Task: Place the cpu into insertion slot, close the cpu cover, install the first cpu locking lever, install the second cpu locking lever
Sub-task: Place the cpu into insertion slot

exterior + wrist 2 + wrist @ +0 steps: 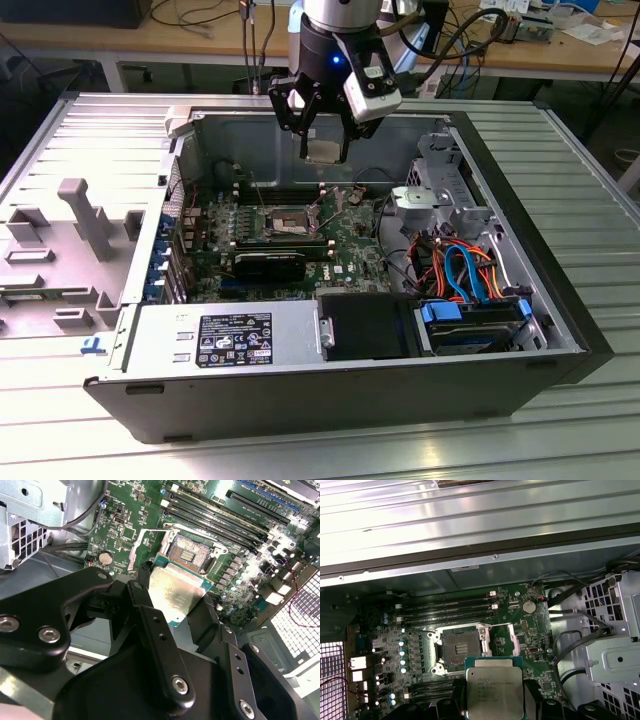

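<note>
In the exterior view, starting from the frame's left, 1 open computer case (pixel 300 405) lies on a ribbed metal surface (pixel 560 170), with 1 green circuit board (pixel 350 250) on its floor. Left of centre on that board sits the 1 insertion slot (pixel 290 222), its dark centre bare. In the first wrist view the 1 cpu cover (pixel 504 639) shows at centre frame, swung open just beside the slot.

Above the slot and a little to its right, in the upper middle of the exterior view, hangs the gripper (pixel 322 148). Its jaws are drawn in to the width of the 1 cpu (pixel 175 592) and pinch it by 2 opposite edges, with the silvery face turned toward both wrist cameras. The chip is in the air, apart from the socket and not yet seated.

At the right of the case are 1 drive cage (pixel 435 185) and a bundle of coloured cables (pixel 460 265).

The cpu looks light, stiff and flat, and its smooth metal face is probably slippery. Its underside and the socket's contacts are likely fragile. The edges, where the jaws now grip it, seem the right place to hold it, with the chip kept level.
</note>
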Controlling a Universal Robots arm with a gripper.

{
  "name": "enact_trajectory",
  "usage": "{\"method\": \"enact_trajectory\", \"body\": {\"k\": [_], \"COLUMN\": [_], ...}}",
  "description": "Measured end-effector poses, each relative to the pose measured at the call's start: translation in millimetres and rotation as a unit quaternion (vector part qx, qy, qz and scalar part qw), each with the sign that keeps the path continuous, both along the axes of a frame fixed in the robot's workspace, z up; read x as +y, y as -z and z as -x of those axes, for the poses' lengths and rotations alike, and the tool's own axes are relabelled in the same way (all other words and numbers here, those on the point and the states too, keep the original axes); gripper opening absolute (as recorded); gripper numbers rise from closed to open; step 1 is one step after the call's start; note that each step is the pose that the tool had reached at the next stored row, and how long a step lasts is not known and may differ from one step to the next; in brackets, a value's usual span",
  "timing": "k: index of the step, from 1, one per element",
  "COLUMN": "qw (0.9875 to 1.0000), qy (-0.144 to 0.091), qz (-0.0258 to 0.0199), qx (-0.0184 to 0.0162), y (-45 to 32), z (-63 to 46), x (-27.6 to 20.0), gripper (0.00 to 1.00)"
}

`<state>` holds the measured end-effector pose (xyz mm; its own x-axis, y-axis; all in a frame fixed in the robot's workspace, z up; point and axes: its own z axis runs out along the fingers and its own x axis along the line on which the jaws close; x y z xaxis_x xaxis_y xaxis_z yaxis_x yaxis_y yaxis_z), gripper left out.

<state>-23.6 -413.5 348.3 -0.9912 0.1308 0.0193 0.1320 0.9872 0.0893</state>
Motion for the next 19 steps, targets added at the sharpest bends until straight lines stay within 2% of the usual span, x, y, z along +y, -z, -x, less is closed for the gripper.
{"method": "enact_trajectory", "body": {"k": [19], "qw": [1.0000], "qy": [0.008], "qz": [0.0000], "qx": [0.0000], "y": [0.0], "z": [0.0], "x": [-0.6], "gripper": [0.55]}}
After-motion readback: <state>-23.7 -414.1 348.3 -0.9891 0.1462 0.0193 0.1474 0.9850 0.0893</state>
